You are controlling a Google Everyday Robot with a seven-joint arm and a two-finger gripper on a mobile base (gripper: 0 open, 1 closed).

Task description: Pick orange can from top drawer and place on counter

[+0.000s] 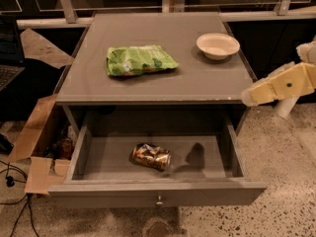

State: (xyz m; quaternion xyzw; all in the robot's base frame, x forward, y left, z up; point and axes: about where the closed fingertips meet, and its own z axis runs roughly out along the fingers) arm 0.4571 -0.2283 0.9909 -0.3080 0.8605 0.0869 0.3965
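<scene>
The orange can (pixel 151 156) lies on its side on the floor of the open top drawer (pixel 148 193), a little left of the middle. The drawer is pulled out towards me, with its round knob (pixel 159 200) at the front. My cream-coloured gripper (pixel 249 98) comes in from the right. It hovers beside the right front corner of the counter (pixel 192 80), above the drawer's right wall and well apart from the can. Its shadow (pixel 196 157) falls on the drawer floor to the right of the can.
A green crinkly snack bag (pixel 139 60) lies on the counter left of centre. A pale bowl (pixel 217 45) stands at the back right. An open cardboard box (pixel 37 132) sits on the floor left of the cabinet, with cables (pixel 12 181) beside it. A railing runs behind.
</scene>
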